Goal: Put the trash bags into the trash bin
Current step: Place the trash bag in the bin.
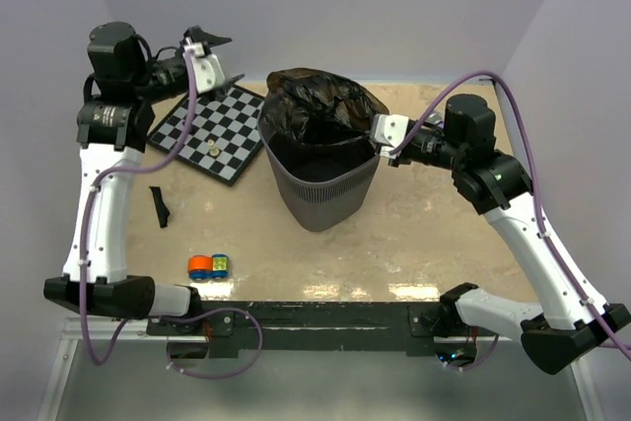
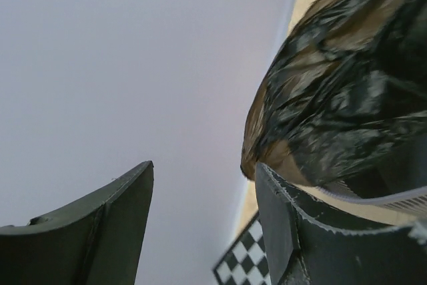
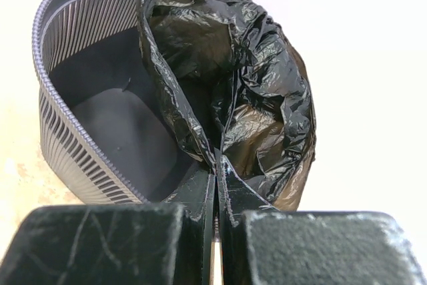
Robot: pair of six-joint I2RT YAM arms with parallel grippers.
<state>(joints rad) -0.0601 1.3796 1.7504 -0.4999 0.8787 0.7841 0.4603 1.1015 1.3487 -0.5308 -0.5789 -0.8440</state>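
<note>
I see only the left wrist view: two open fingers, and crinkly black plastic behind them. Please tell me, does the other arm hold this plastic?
Observer: Yes. The right gripper is shut on an edge of the large glossy black plastic trash bag, at the right rim of the tall grey wire-mesh trash bin.
Operator: Is the bag inside the bin?
Observer: Only partly. It billows up over the far rim, and part of the bin's floor shows bare.
Operator: Is there another bag?
Observer: No. A small black object lies on the table, left of the bin, with no gripper on it.
</note>
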